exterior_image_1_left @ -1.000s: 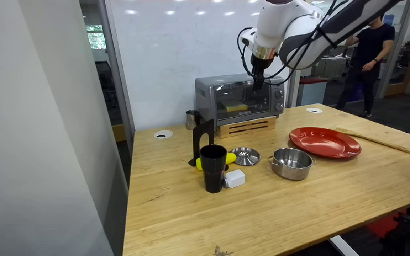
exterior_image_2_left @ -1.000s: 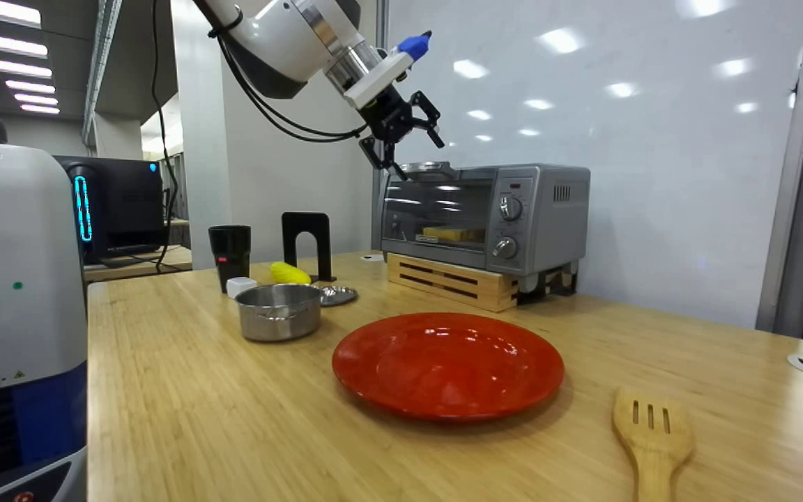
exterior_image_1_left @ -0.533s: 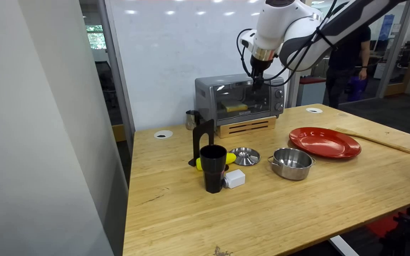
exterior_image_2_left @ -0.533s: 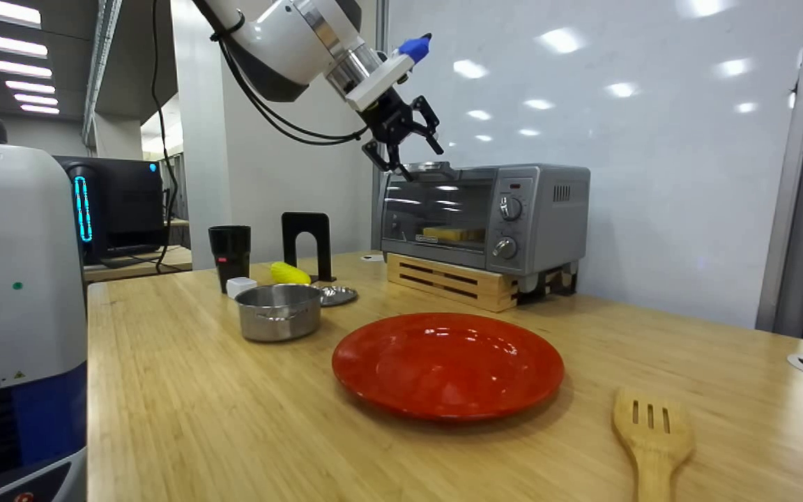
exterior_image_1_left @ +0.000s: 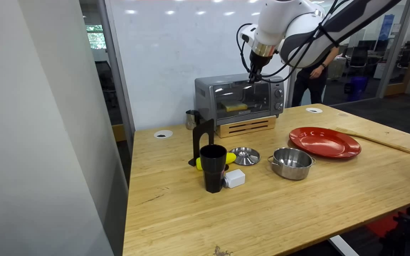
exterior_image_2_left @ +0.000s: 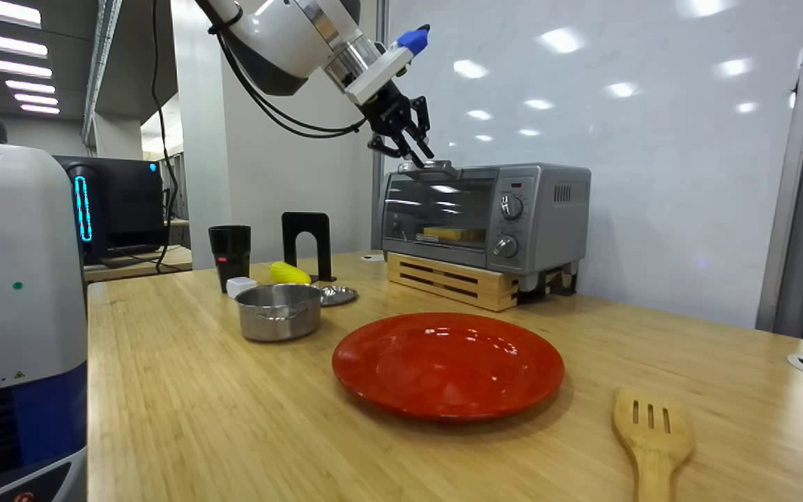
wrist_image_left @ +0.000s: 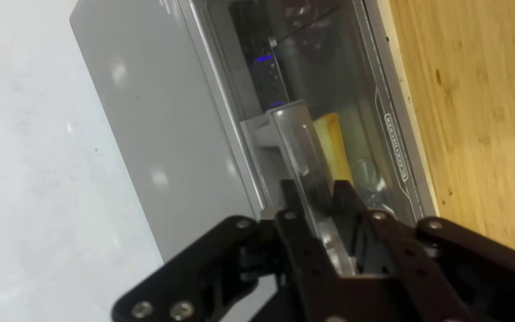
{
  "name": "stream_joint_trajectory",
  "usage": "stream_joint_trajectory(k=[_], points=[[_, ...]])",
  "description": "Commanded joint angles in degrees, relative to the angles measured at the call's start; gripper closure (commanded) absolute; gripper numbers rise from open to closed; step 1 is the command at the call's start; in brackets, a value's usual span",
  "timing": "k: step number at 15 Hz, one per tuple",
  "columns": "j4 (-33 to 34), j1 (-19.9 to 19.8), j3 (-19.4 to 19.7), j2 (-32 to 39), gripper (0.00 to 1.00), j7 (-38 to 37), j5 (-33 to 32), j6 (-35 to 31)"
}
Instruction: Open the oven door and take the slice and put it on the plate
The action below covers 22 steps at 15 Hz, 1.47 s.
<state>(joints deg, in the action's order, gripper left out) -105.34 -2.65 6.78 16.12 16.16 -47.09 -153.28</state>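
The black fingers (wrist_image_left: 347, 201) looked smooth and matt. Between them in the wrist view, the long silver handle bar (wrist_image_left: 297, 134) had a satin metal sheen. Below them, the dark glass oven door (exterior_image_2_left: 438, 219) was glossy and smooth, the boxy grey oven casing (exterior_image_2_left: 558, 216) metallic with a soft sheen, and the pale slatted stand (exterior_image_2_left: 452, 280) matt wood. Well apart from them, the round red plate (exterior_image_2_left: 447, 366) was glossy, the two-handled steel pot (exterior_image_1_left: 290, 173) polished metal, the slotted tan spatula (exterior_image_2_left: 652, 446) matt wood, and the pale table (exterior_image_2_left: 220, 418) smooth, faintly shiny wood.
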Motion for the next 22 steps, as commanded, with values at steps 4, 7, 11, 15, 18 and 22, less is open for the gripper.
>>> stream_joint_trajectory(k=[4,7,11,15,18,22], points=[[-2.02,-1.99,-0.47,-3.46,1.0,1.51,2.27,-1.67],[-2.17,-3.25,-1.66,-3.57,0.94,5.01,9.04,0.72],[-0.15,-4.1,-4.04,-2.79,0.52,16.3,24.46,5.83],[2.54,-3.67,-4.46,-1.83,0.24,21.94,28.17,10.24],[6.01,-3.88,-4.47,-0.63,0.03,25.65,29.01,14.21],[10.84,-4.57,-4.55,1.76,0.0,32.4,31.87,20.59]])
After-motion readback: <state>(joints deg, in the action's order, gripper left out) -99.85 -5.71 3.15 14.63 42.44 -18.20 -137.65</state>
